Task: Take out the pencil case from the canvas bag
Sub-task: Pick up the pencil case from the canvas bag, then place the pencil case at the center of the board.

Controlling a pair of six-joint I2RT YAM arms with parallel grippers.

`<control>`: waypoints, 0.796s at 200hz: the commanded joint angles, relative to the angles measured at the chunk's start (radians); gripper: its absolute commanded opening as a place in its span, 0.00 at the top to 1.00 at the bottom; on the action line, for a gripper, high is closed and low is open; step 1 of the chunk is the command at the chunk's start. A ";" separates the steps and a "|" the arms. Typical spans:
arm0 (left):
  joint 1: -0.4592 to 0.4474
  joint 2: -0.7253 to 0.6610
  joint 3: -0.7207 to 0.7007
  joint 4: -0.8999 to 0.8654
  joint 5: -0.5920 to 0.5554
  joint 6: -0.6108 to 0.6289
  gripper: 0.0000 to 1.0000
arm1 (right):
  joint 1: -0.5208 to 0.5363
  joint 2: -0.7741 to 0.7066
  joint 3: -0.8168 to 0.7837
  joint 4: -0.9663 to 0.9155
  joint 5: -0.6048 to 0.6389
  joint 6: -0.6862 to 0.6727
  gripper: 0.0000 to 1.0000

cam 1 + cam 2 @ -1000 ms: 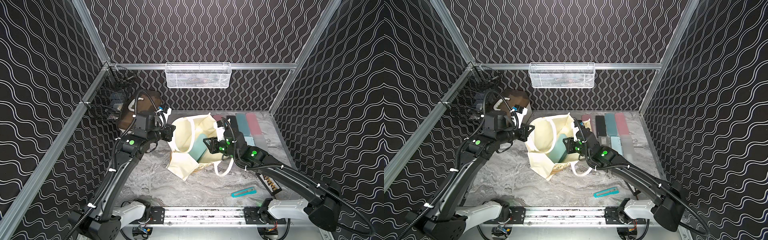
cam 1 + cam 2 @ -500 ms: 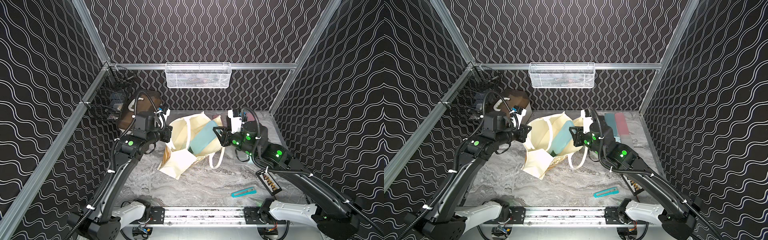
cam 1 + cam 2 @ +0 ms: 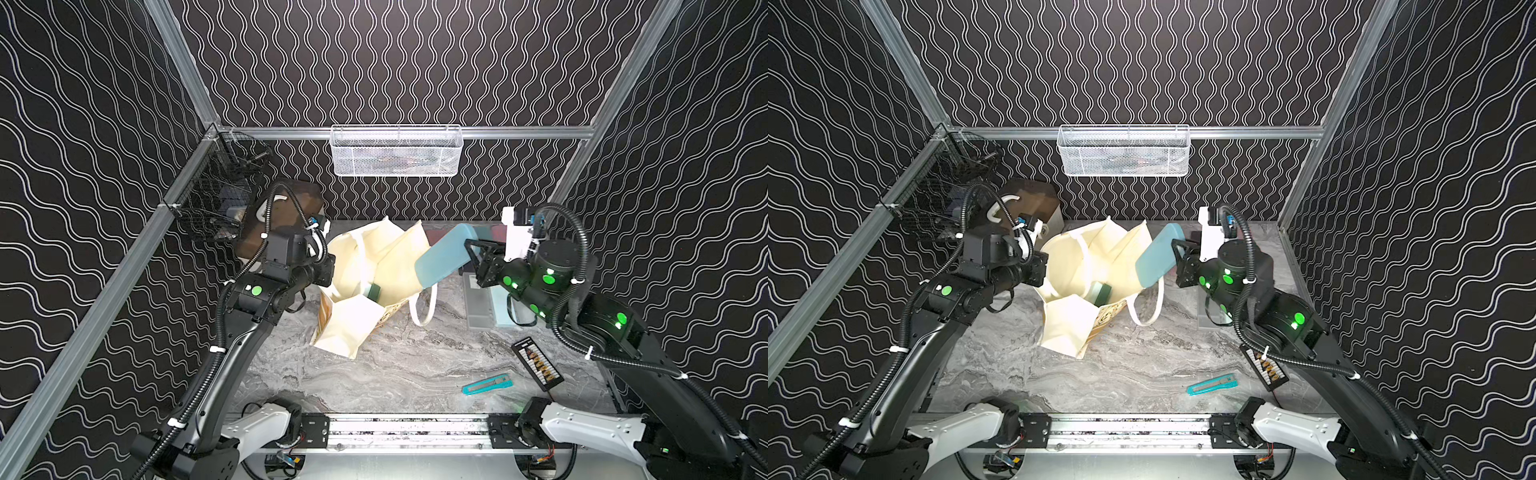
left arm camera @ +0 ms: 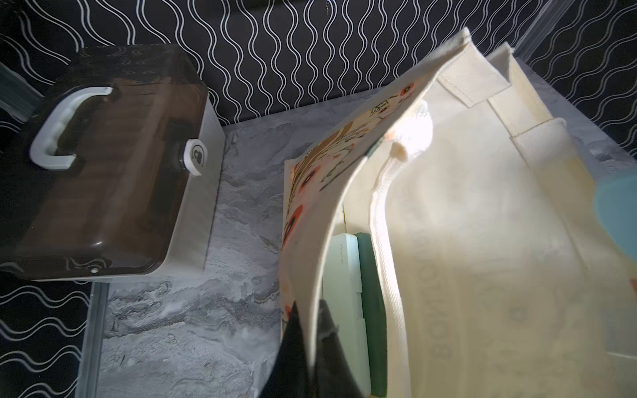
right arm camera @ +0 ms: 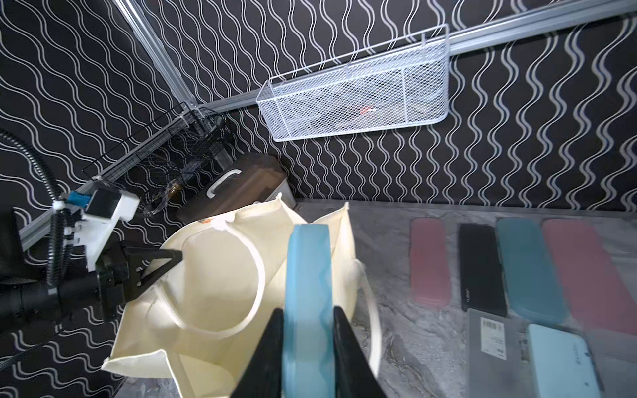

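The cream canvas bag (image 3: pixel 390 266) (image 3: pixel 1096 266) stands open at mid-table, its floral side facing left (image 4: pixel 310 172). My left gripper (image 4: pixel 309 305) (image 3: pixel 328 270) is shut on the bag's left wall near the rim. In the air at the bag's right edge, my right gripper (image 5: pixel 307 310) (image 3: pixel 471 253) is shut on a light blue pencil case (image 5: pixel 308 268) (image 3: pixel 440 257) (image 3: pixel 1156 259). The case's far end reaches over the bag's mouth. A pale green and a dark green case (image 4: pixel 348 296) (image 3: pixel 374 292) lie inside the bag.
A brown-lidded white box (image 4: pixel 103 165) (image 3: pixel 299 199) stands behind the left arm. Several flat cases (image 5: pixel 517 268) lie in a row at back right. On the wall hang a white mesh basket (image 3: pixel 397 151) and a black wire basket (image 3: pixel 216 203). A teal cutter (image 3: pixel 486 383) and a black strip (image 3: pixel 538 365) lie front right.
My right gripper has risen up and to the right with the blue pencil case, drawing it out of the bag. The bag has slid left and stands more upright in the left gripper.
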State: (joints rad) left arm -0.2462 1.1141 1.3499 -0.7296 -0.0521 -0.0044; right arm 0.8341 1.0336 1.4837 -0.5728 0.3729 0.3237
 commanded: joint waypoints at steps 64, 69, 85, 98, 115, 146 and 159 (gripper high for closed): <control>0.005 0.022 0.106 -0.023 -0.259 0.005 1.00 | -0.014 0.047 0.085 -0.215 0.153 -0.090 0.87; 0.005 0.026 0.120 -0.030 -0.267 0.006 1.00 | -0.020 0.062 0.085 -0.232 0.141 -0.087 0.88; 0.007 0.041 0.174 -0.062 -0.295 0.009 1.00 | -0.050 0.102 0.082 -0.276 0.066 -0.073 0.88; 0.007 0.052 0.214 -0.082 -0.315 0.009 1.00 | -0.087 0.131 0.069 -0.299 0.003 -0.057 0.89; 0.013 0.059 0.254 -0.105 -0.336 0.004 1.00 | -0.147 0.167 0.051 -0.320 -0.081 -0.038 0.89; 0.019 0.066 0.303 -0.129 -0.328 -0.003 1.00 | -0.272 0.262 0.062 -0.390 -0.283 -0.033 0.89; 0.019 0.068 0.314 -0.134 -0.315 -0.005 1.00 | -0.308 0.305 0.069 -0.423 -0.357 -0.039 0.89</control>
State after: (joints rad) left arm -0.2306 1.1786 1.6371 -0.9047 -0.3637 -0.0017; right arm 0.5747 1.2861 1.5398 -0.9176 0.2104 0.2787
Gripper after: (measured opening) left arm 0.068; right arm 0.228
